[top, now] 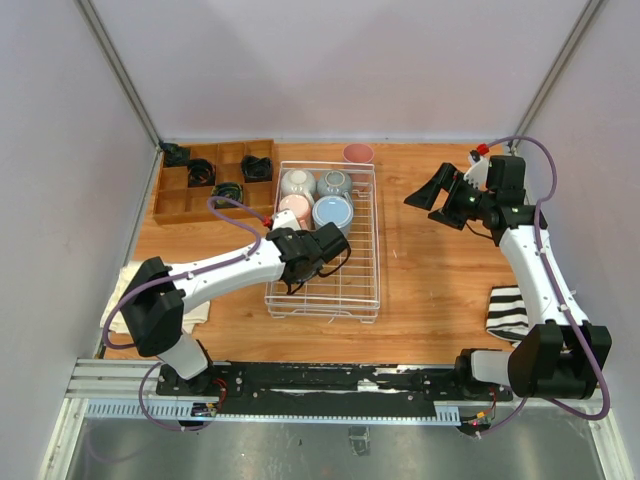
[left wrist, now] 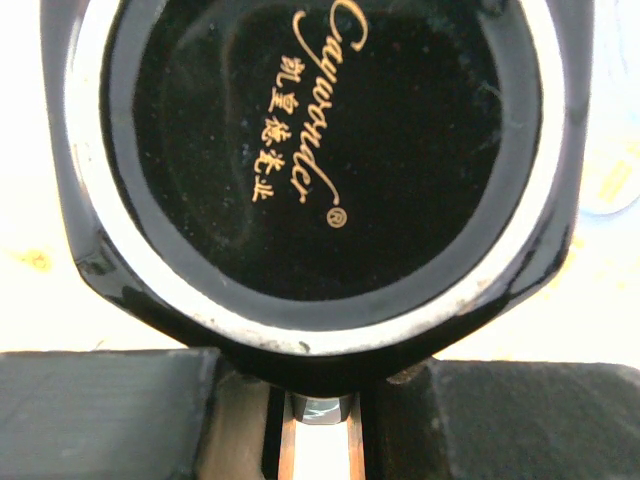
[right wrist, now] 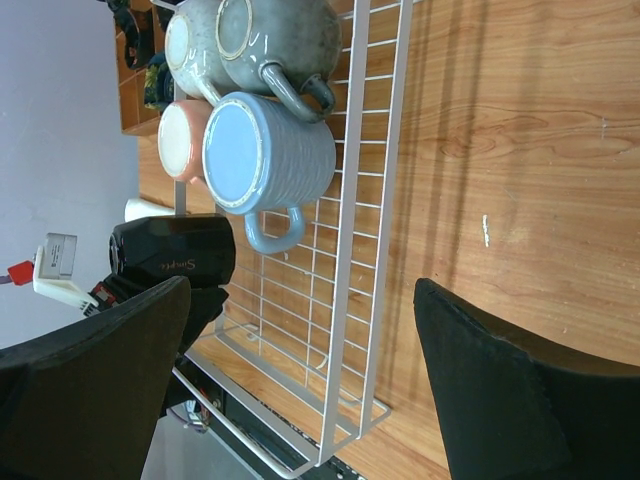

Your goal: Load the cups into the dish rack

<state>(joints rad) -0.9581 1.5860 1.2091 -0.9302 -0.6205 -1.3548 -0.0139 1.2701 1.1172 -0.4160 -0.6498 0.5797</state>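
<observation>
Centrally on the worktop [top: 430,280]: dish rack [top: 345,285], white wire, its long axis running away from the arm bases. Contents, far end: white mug [top: 297,182], grey-green mug [top: 334,183], pale pink mug [top: 296,208] and light blue mug [top: 333,212], packed two by two, bases up. Left tool [top: 320,248]: over the rack's left middle, just on the near side of the pink and blue mugs, clamped on the black mug [left wrist: 320,150]. Right tool [top: 440,195]: jaws wide apart, holding nothing, above bare wood to the right of the rack. Pink tumbler [top: 358,153]: outside the rack, on the wood just beyond its far rim, seen in the top view only. Surroundings: wooden tray [top: 178,205] at far left, black coiled objects [top: 202,172] in its compartments; striped cloth [top: 508,312] near right; pale cloth [top: 130,285] near left, under the left arm. Left wrist view alone gives the black mug's underside, gold script inside a pale foot ring, filling the frame above the fingers [left wrist: 100,410]. Right wrist view alone gives the rack's low side wall and the blue mug's ribbed side and handle.
</observation>
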